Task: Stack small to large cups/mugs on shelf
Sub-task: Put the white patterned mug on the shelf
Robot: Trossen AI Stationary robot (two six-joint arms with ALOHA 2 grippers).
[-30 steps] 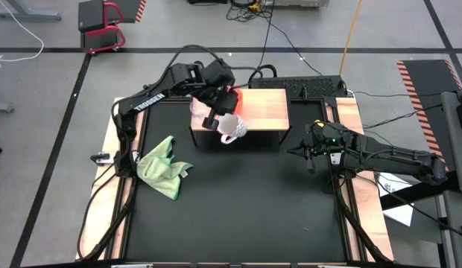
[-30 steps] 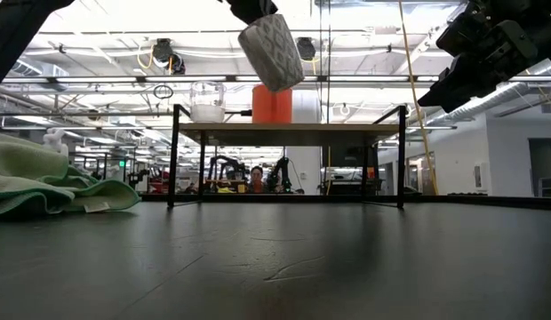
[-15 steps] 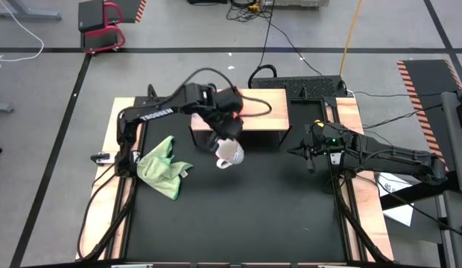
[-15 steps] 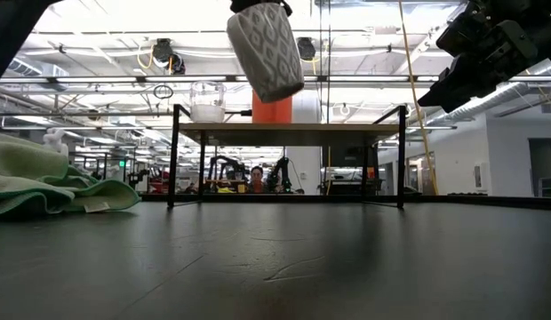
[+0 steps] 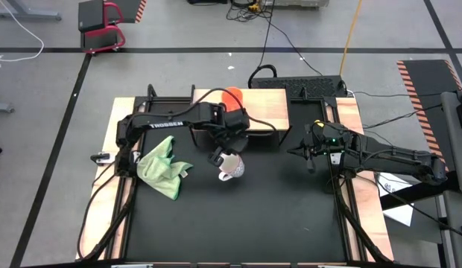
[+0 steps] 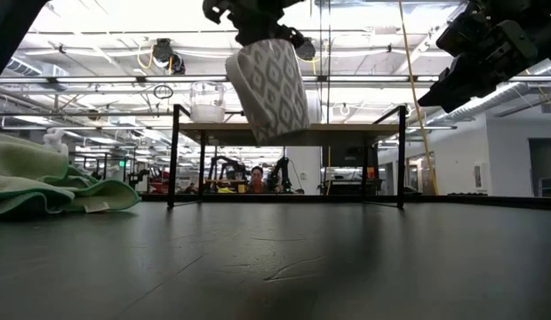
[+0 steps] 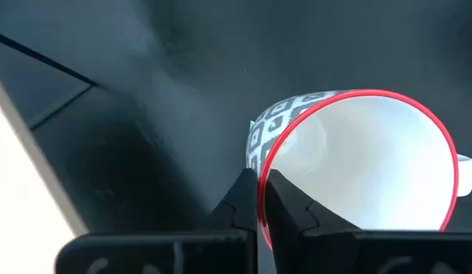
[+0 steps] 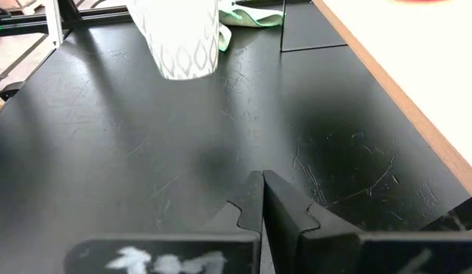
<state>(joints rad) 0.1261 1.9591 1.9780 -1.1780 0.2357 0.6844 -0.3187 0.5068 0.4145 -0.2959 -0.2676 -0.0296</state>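
Observation:
The white mug (image 5: 231, 167) (image 6: 267, 89), diamond-patterned with a red rim, hangs in the air just in front of the shelf (image 5: 265, 106) (image 6: 293, 132), held by my left gripper (image 5: 217, 155) (image 7: 259, 189). The orange mug (image 5: 232, 96) stands on the shelf top. The clear glass cup (image 6: 207, 100) stands on the shelf's left part; in the high view my left arm hides it. My right gripper (image 5: 293, 152) (image 8: 261, 185) is shut on nothing and hovers over the table's right side. My left gripper pinches the white mug's wall at the red rim (image 7: 260, 164), one finger inside the mug and one outside. The fingers come from above, pointing down. The mug hangs below them, lifted clear of shelf and table, mouth up and slightly tilted.
A crumpled green cloth (image 5: 165, 168) (image 6: 53, 182) lies on the table's left part. The black mat in front of the shelf is bare. Light wooden strips run along both table sides. A person shows far off in the room, under the shelf in the low view.
My left gripper has carried the white mug from above the shelf's front edge toward the table's near edge and downward. The mug now hangs lower, in front of the shelf, and covers the orange mug in the low view. My right arm has kept still.

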